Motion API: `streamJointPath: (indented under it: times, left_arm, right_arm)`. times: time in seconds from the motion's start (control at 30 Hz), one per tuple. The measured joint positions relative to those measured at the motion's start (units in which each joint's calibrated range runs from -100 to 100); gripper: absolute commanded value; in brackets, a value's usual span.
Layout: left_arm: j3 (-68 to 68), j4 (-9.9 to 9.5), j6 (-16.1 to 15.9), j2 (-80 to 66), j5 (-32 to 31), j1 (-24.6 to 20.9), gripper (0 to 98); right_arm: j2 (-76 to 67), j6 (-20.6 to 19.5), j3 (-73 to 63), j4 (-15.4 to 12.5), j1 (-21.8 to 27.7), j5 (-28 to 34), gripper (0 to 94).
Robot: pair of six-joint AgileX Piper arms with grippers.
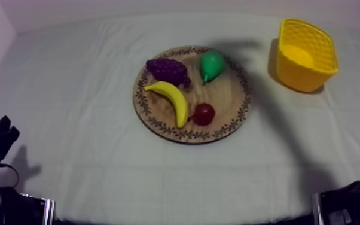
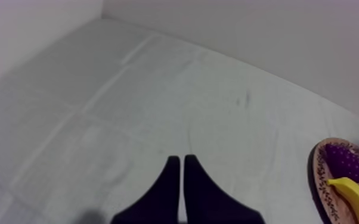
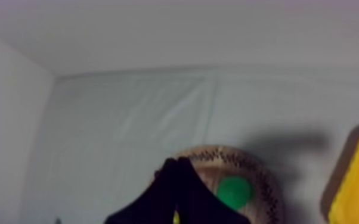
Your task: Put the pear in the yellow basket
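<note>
Pear [image 1: 211, 64] lying on board [image 1: 224, 100]; right gripper [image 3: 176, 162], left gripper [image 2: 179, 159] clenched empty. You're needing right one opened, straddling pear's belly, avoiding grapes [image 1: 168, 70].

Cloth [image 1: 87, 90]: grey-white, plain. Wooden board [image 1: 230, 102]: light brown, with a dark leaf-and-vine pattern running round the rim. Pear [image 1: 211, 64]: green. Bunch of grapes [image 1: 168, 70]: dark purple. Banana [image 1: 171, 100]: yellow. Small red fruit [image 1: 204, 113]: deep red. Yellow basket [image 1: 302, 78]: bright yellow throughout. Left gripper [image 2: 179, 161] and right gripper [image 3: 176, 162]: black fingers.
</note>
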Motion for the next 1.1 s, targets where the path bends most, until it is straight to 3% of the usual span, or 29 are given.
streamJointPath:
  times: [0.2,0.27,0.43,0.87,0.9,1.03,1.1]
  left_arm:
    - [0.00,0.00,0.00,0.00,0.00,0.00,0.1]
    - [0.00,0.00,0.00,0.00,0.00,0.00,0.1]
    - [0.00,0.00,0.00,0.00,0.00,0.00,0.1]
    - [0.00,0.00,0.00,0.00,0.00,0.00,0.1]
    - [0.00,0.00,0.00,0.00,0.00,0.00,0.1]
    - [0.00,0.00,0.00,0.00,0.00,0.00,0.1]
    - [0.00,0.00,0.00,0.00,0.00,0.00,0.1]
  right_arm:
    - [3.63,4.54,15.02,-2.40,-0.20,-6.58,0.8]
    - [3.93,5.14,18.33,-1.77,-1.16,-7.59,0.8]
    - [4.39,3.88,24.47,1.42,-3.09,-8.82,0.8]
    - [4.06,1.66,29.95,1.43,-5.24,-12.75,2.2]
    - [4.00,1.93,30.02,1.43,-5.29,-12.98,7.1]
    - [4.00,2.08,29.35,3.13,-6.43,-12.82,59.8]
    - [3.91,1.08,29.21,4.57,-7.13,-12.57,74.0]
